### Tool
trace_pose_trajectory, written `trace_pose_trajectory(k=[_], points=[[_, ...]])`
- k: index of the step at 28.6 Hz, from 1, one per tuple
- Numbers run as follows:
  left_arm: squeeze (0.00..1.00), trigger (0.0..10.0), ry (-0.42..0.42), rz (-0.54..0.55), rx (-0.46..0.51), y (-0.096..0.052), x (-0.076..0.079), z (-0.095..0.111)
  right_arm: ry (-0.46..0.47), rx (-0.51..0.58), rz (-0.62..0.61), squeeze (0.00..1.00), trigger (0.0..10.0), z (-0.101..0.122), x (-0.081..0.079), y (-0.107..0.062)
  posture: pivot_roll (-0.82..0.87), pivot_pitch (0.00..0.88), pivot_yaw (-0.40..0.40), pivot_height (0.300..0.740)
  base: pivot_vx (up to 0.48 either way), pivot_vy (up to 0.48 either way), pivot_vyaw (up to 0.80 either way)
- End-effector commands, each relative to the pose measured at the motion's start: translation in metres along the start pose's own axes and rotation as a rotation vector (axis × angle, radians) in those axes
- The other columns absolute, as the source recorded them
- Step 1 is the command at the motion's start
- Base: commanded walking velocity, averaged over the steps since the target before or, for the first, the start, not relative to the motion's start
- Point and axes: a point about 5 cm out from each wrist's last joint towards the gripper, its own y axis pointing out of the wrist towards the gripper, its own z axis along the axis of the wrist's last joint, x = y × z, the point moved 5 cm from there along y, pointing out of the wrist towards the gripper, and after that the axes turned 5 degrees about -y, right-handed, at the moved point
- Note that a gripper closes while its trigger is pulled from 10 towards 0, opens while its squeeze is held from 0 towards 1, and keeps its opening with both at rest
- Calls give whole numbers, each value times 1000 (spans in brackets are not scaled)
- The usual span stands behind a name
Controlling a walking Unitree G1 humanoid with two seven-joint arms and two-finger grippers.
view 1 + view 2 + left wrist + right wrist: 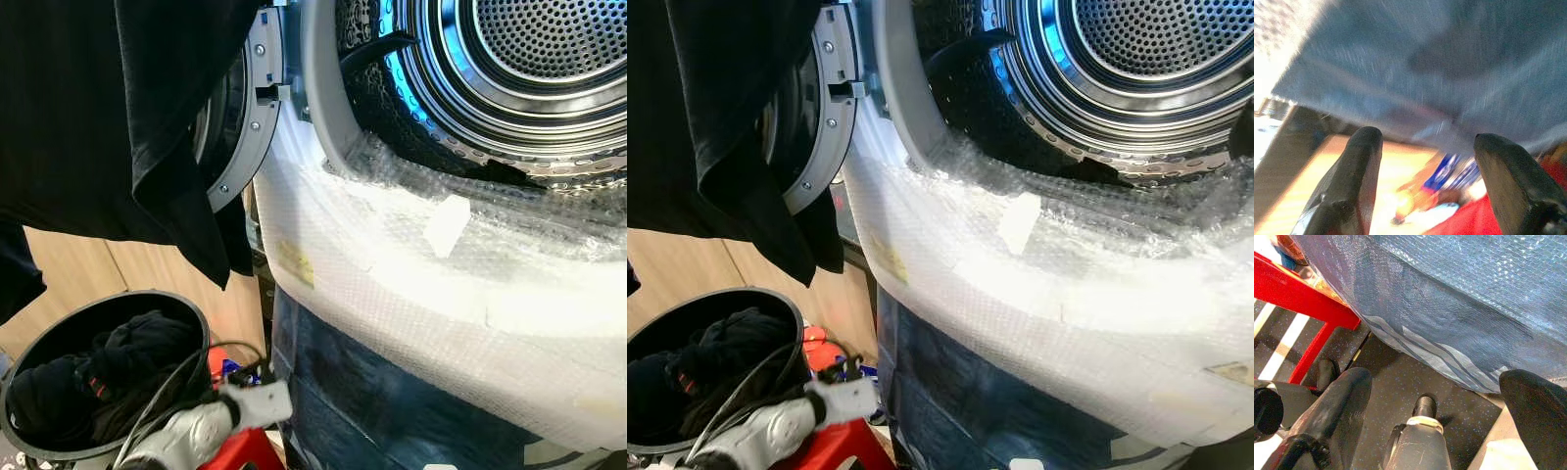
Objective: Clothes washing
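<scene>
Bubble wrap [411,284] is seen draped over the washing machine [411,392] front, below the open drum [509,69]. A black garment [127,117] is hung over the door [245,108] left of the drum, long axis vertical. More dark clothes are piled in the round basket [29,362] down by the machine's left. The left gripper [1425,181] is held low beside the machine, fingers spread, seemingly empty through blur. The right gripper [1435,416] is pointed floorward, parted.
</scene>
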Motion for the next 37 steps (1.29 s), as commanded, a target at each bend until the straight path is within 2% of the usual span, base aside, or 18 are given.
trace_pose_trajectory(k=[1, 3, 4, 5, 6, 9, 11, 12, 14, 17, 20, 22, 26, 27, 28, 29, 34, 37], points=[[0, 10000, -176, -16, 32, 4, 2, 9, -3, 20, -1, 0, 10000, 8, -1, 1, -29, 0, 28, 740, 0, 0, 0], [0, 10000, -339, -57, 62, 7, 9, 19, -3, 21, -2, 0, 10000, 8, 0, 1, -32, 0, 30, 740, 0, 0, 0], [0, 10000, -403, -181, 97, 8, 26, 31, -7, 20, -4, 0, 10000, 7, 1, 1, -36, 0, 30, 740, 0, 0, 0], [0, 10000, -403, -181, 97, 8, 26, 31, -7, 20, -4, 0, 10000, 7, 1, 1, -36, 0, 30, 740, 0, 0, 0], [0, 10000, -442, -287, 167, 5, 37, 49, -9, 19, -5, 0, 10000, 7, 2, 0, -35, 0, 27, 740, 0, 0, 0], [0, 10000, -461, -347, 229, -2, 38, 68, -24, 11, -4, 0, 10000, 3, 3, 0, -28, 0, 28, 740, 0, 0, 0], [0, 10000, -405, -341, 201, -12, 33, 71, -33, 1, -9, 0, 10000, -2, 6, -1, -22, 0, 31, 740, 0, 0, 0], [0, 10000, -290, -290, 143, -17, 25, 64, -39, -10, -21, 0, 10000, -5, 10, -1, -13, 2, 33, 740, 0, 0, 0], [0, 10000, -280, -198, 82, -21, 9, 60, -21, -17, -31, 0, 10000, -7, 14, -2, -4, 5, 32, 740, 0, 0, 0], [0, 10000, -344, -72, 48, -41, -18, 66, -21, -21, -37, 0, 10000, -8, 17, -2, 6, 12, 32, 740, 0, 0, 0], [0, 10000, -378, 12, 29, -56, -34, 70, -30, -21, -36, 0, 10000, -8, 18, -2, 11, 13, 31, 740, 0, 0, 0], [0, 10000, -432, 158, -20, -74, -53, 67, -26, -13, -36, 0, 10000, -4, 17, -2, 11, 17, 27, 740, 0, 0, 0], [0, 10000, -482, 267, -47, -88, -67, 66, -6, -9, -45, 0, 10000, -2, 19, -2, 32, 22, 18, 740, 0, 0, 0], [0, 10000, -522, 339, -51, -97, -78, 65, -10, -10, -45, 0, 10000, -2, 20, -2, 32, 22, 18, 740, 0, 0, 0], [0, 10000, -625, 514, -83, -120, -100, 55, -28, -15, -40, 0, 10000, -2, 20, -2, 56, 25, 9, 740, 0, 0, 0], [0, 10000, -657, 574, -101, -128, -107, 50, -32, -17, -39, 0, 10000, -3, 21, -2, 56, 25, 9, 740, 0, 0, 0], [0, 10000, -770, 792, -322, -172, -115, -15, -4, -20, -53, 0, 10000, -4, 23, -2, 75, 21, -3, 740, 0, 0, 0], [0, 10000, -879, 921, -365, -196, -123, -42, 32, -18, -65, 0, 10000, -3, 24, -2, 82, 16, -2, 740, 0, 0, 0]])
